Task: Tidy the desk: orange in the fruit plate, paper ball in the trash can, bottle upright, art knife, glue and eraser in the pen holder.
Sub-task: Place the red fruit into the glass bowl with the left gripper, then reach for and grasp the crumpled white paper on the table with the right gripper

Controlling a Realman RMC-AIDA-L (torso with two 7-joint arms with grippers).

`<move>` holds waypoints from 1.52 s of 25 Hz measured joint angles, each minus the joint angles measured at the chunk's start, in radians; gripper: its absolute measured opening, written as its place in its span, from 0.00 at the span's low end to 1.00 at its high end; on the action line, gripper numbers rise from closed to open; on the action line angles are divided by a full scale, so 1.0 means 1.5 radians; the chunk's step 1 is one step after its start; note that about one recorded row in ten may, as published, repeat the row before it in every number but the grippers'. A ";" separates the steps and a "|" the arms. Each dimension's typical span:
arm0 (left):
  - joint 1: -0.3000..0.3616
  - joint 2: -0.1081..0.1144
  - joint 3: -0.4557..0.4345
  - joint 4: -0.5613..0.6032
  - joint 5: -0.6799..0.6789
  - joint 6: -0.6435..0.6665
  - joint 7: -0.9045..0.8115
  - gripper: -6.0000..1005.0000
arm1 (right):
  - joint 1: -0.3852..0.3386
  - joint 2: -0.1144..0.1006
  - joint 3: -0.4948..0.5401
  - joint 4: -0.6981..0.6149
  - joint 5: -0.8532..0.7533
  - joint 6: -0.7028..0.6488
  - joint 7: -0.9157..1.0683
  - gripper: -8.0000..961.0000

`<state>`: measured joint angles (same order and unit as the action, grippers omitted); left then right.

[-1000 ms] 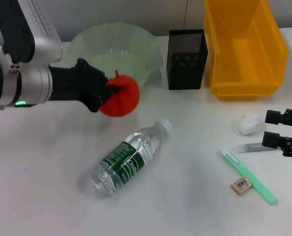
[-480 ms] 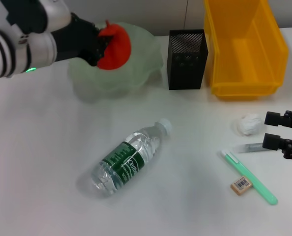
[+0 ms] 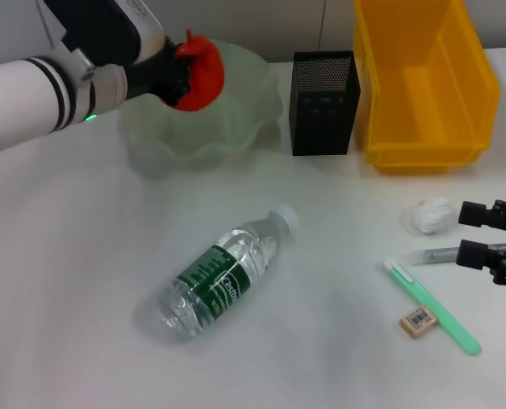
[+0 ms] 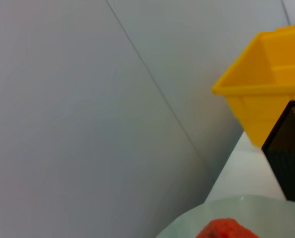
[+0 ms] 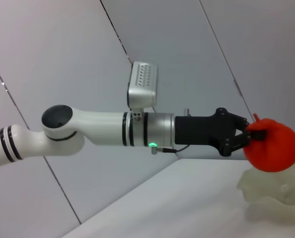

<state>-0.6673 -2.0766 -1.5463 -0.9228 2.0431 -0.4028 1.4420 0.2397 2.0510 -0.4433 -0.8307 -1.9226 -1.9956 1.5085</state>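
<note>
Eraser nearest on the table, w/ bottle lying on its side mid-table. My right claw waits, fingers apart, just beside the paper ball. Farther back, my left claw, clenched on the orange, has carried it over the fruit plate. Next, I reckon: let go.
</note>
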 joint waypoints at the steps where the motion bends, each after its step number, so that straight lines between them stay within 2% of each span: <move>1: -0.004 0.000 0.006 0.008 0.000 0.012 0.000 0.06 | 0.000 0.000 0.000 0.000 0.000 0.000 0.000 0.80; 18: -0.041 0.000 0.024 0.095 0.000 0.036 -0.012 0.08 | -0.001 0.001 -0.005 -0.001 -0.012 -0.005 0.001 0.80; 20: -0.041 0.000 0.023 0.095 0.000 0.034 -0.015 0.21 | -0.004 0.001 -0.002 -0.004 -0.015 -0.005 0.003 0.80; 26: -0.040 0.001 0.017 0.091 0.000 0.022 -0.021 0.46 | -0.010 0.001 -0.001 -0.015 -0.016 -0.005 0.011 0.80; 29: -0.028 0.001 0.018 0.068 0.000 0.015 -0.026 0.57 | -0.010 0.002 0.000 -0.042 -0.016 -0.006 0.046 0.80; 31: -0.005 0.002 0.017 0.025 0.000 -0.015 -0.041 0.65 | -0.012 0.005 0.000 -0.084 -0.016 -0.010 0.081 0.80; 34: 0.025 0.005 0.009 -0.043 0.000 -0.076 -0.069 0.67 | -0.016 0.008 0.000 -0.159 -0.016 -0.018 0.150 0.80; 35: 0.039 0.005 0.003 -0.068 0.000 -0.102 -0.075 0.67 | -0.015 0.009 -0.001 -0.212 -0.016 -0.021 0.212 0.80; 36: 0.050 0.005 -0.002 -0.088 -0.001 -0.117 -0.077 0.67 | -0.015 0.009 -0.001 -0.212 -0.016 -0.021 0.212 0.80; 38: 0.083 0.004 -0.008 -0.143 -0.017 -0.155 -0.078 0.68 | -0.008 0.005 -0.007 -0.272 -0.026 -0.035 0.297 0.80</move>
<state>-0.5426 -2.0702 -1.5585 -1.1366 2.0178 -0.6361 1.3248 0.2280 2.0586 -0.4537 -1.2388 -1.9611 -2.0477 1.9539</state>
